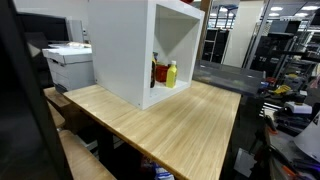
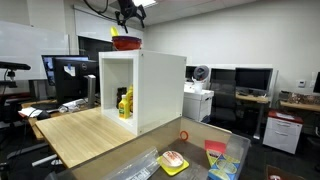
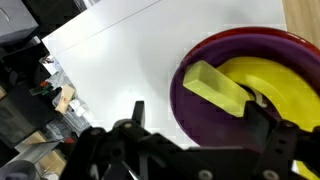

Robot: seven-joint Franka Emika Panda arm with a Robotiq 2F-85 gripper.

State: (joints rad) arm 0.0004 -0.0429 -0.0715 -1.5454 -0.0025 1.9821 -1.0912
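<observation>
While its wide-spread claw [image 2: 131, 18] hangs at the top centre of an exterior view, the arm is poised just above a purple bowl [image 2: 126, 44] that sits on the flat top of a white cabinet [image 2: 160, 90]. The claw grips nothing. In the wrist view its two dark fingers [image 3: 138, 112] rise from the bottom of the frame, well apart. One shows against the cabinet's white top and the other against the inside of the purple bowl at the right of the frame. Whether either finger touches the rim cannot be told. A yellow-green block [image 3: 215, 88] lies tilted in the purple bowl beside a curved yellow object. In both exterior views the cabinet stands on a pale wooden surface [image 1: 170, 125], its open side showing bottles [image 1: 165, 74] in the lower compartment, a yellow one beside a red one. The claw is out of frame in the exterior view that cuts off the cabinet's top.
</observation>
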